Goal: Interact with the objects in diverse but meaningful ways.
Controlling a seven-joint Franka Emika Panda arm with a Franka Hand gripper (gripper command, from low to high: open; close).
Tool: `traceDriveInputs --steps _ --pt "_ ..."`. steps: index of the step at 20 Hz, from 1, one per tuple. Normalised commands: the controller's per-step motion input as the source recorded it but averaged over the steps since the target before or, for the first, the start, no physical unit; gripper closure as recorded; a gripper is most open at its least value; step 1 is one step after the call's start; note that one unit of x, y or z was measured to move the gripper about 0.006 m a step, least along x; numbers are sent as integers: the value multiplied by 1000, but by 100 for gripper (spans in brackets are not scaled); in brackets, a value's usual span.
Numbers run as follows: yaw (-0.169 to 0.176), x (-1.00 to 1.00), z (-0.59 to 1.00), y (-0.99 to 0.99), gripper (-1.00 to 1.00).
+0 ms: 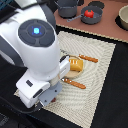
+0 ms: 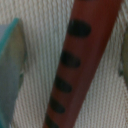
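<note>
In the wrist view a dark red-brown sausage (image 2: 80,65) with black grill marks lies on the ribbed mat, very close up. My gripper (image 2: 67,67) is low over it. One teal finger (image 2: 10,65) stands apart from the sausage with mat showing between; the other finger is at or beyond the frame edge. In the exterior view the gripper hides most of the sausage. The scored bread loaf (image 1: 75,64) sits on the tan plate (image 1: 76,73). The red tomato (image 1: 89,13) sits in a dark pan at the back. The banana is out of view.
A beige placemat (image 1: 102,75) carries the plate, with an orange-handled utensil (image 1: 89,58) behind it and another (image 1: 75,83) in front. A dark pot (image 1: 67,7) and the pan (image 1: 95,19) stand at the back, and a bowl (image 1: 123,17) sits at the exterior view's right.
</note>
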Motion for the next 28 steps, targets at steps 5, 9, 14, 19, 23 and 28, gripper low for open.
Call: traceDriveInputs --steps 5,9,14,19,23,28 --pt "-8 35 215 -80 100" --pt "-26 -19 734 -85 100" --pt "-44 -351 1000 -159 100" --pt "-31 -785 1000 31 100" --pt "0 -976 412 360 100" --pt "0 -1000 -138 405 100"
